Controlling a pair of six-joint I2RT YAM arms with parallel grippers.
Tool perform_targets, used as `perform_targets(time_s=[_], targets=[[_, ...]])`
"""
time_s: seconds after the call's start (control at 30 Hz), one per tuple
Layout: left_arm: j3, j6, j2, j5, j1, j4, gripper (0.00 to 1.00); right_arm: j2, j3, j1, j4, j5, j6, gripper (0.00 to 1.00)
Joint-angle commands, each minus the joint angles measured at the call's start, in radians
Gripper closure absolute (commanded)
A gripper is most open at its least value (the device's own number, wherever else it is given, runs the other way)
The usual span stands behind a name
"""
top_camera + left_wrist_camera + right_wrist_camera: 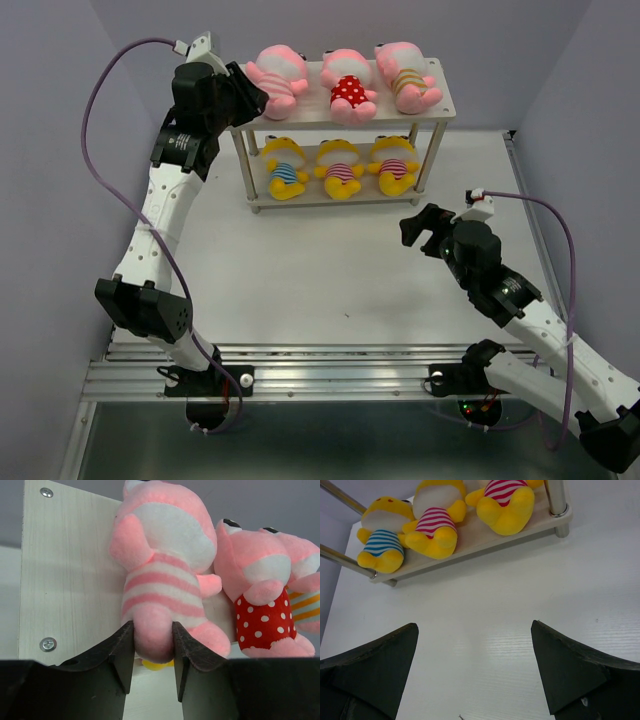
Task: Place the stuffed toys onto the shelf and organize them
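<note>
The shelf (446, 101) stands at the back of the table. On its top board lie three pink toys: a pink-striped one (278, 78) at the left, a red polka-dot one (348, 90) in the middle, and an orange-striped one (405, 78) at the right. On the lower board lie three yellow toys: one blue-striped (284, 172) and two pink-striped (340, 170), (394, 166). My left gripper (255, 100) is at the top board's left end, shut on the pink-striped toy's (160, 555) leg. My right gripper (420, 232) is open and empty above the table, facing the lower board (470, 542).
Grey walls close in the back and both sides. The shelf's thin legs (559, 505) stand at its corners. A purple cable (100, 150) loops off the left arm and another (560, 240) off the right arm.
</note>
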Motion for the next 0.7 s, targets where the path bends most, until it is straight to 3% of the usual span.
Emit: perform_targets(time_s=[0.0,0.53,0.67], targets=[[0.051,0.025,-0.009,0.004,-0.007,0.028,0.59,-0.003,-0.002,0.009,0.021,0.022,0.008,0.00],[-0.052,-0.012,-0.101,-0.027,-0.018,0.066,0.63,-0.019,-0.010,0.009,0.021,0.021,0.007,0.00],[-0.065,-0.018,-0.107,-0.030,-0.021,0.072,0.56,-0.024,-0.010,0.009,0.021,0.024,0.007,0.00]])
